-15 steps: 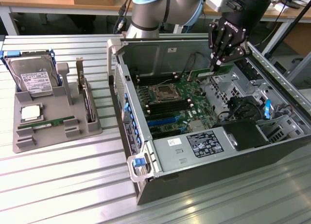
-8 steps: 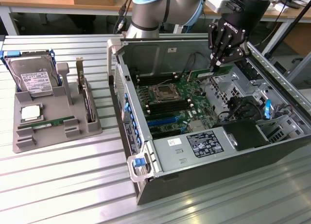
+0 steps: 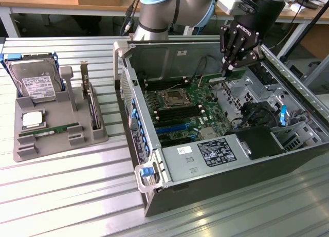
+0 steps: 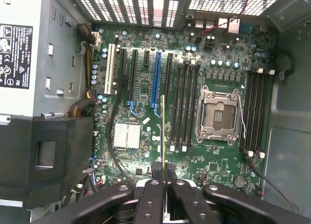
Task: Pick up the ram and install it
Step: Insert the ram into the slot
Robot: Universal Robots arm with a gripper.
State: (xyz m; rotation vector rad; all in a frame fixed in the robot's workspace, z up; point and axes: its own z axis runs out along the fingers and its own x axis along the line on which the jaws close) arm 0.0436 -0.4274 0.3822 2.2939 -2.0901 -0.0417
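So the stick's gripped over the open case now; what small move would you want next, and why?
Probably a small sideways shift before any descent. The gripper is shut on the ram, which hangs above the motherboard parallel to the memory slots but beside them, nearer the blue slot, so it looks not yet lined up over a slot.
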